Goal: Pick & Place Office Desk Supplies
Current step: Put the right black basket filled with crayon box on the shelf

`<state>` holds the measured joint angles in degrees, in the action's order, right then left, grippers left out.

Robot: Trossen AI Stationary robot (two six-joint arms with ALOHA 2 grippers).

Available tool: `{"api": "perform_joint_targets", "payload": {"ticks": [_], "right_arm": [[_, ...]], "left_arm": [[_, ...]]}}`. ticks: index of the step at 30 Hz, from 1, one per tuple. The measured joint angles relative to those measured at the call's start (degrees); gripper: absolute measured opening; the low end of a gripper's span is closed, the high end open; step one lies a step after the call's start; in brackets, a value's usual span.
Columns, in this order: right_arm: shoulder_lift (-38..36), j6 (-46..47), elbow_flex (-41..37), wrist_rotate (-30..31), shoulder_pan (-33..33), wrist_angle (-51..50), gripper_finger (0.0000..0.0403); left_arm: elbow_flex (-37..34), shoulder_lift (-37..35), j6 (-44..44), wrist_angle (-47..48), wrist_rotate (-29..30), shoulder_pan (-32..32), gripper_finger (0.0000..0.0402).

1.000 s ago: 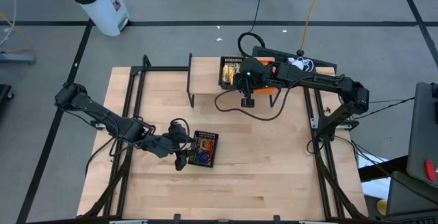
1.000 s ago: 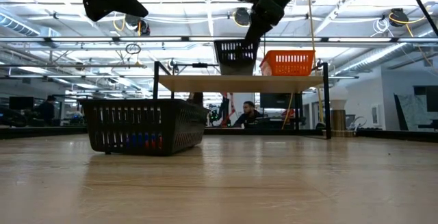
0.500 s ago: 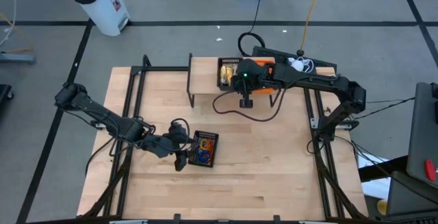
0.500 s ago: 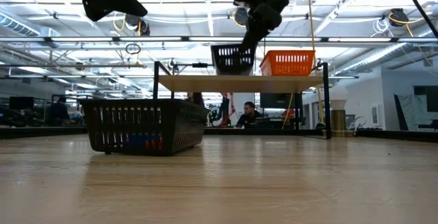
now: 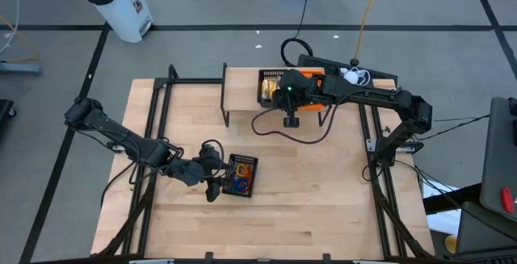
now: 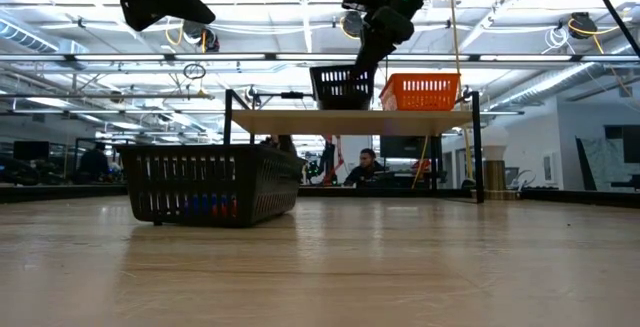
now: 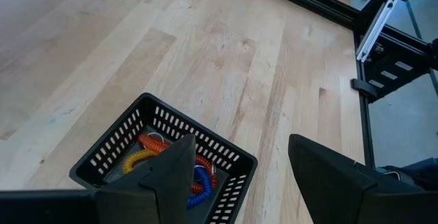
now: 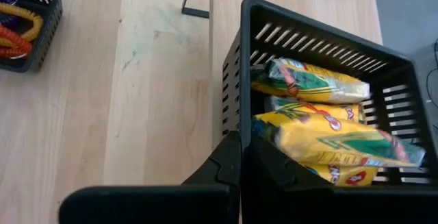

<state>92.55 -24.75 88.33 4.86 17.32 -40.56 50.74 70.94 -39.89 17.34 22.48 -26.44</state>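
1. Right gripper (image 5: pixel 280 96): your right arm reaches over the raised wooden shelf (image 5: pixel 242 88) at the far side of the table (image 5: pixel 323 183). Its fingers are pinched on the near wall of a black basket (image 8: pixel 311 32); in the right wrist view one finger sits outside that wall.
2. Yellow packets (image 8: pixel 321 138): several lie stacked inside that basket, printed wrappers showing.
3. Low view: the black basket (image 6: pixel 338 85) sits at shelf height, level, just beside an orange basket (image 6: pixel 421 91).
4. Left gripper (image 5: pixel 216 185): it hovers at the left edge of a second black basket (image 5: pixel 241 175) on the tabletop. Fingers spread apart, nothing between them.
5. Coiled bands (image 7: pixel 154 157): red, orange and blue loops lie in the bottom of that second basket.
6. Background: a person (image 6: pixel 362 166) sits beyond the table, seen under the shelf.
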Motion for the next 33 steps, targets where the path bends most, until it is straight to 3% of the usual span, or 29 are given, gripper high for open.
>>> {"api": "perform_joint_targets", "payload": {"ticks": [10, 22, 33], "right_arm": [[0.00, 2.44, 0.00, 1.11, 1.41, 0.00, 0.0006], [-0.02, 3.49, 0.00, 0.94, 2.23, 0.04, 0.0052], [-0.02, 2.26, 0.00, 0.87, 2.21, -1.80, 0.0068]], "left_arm": [[0.00, 0.00, -0.03, 0.00, -0.02, 0.00, 0.0237], [0.00, 0.00, -0.02, 0.04, -0.13, 0.00, 0.0237], [0.02, 0.00, -0.01, 0.06, -0.13, 0.00, 0.0237]]}}
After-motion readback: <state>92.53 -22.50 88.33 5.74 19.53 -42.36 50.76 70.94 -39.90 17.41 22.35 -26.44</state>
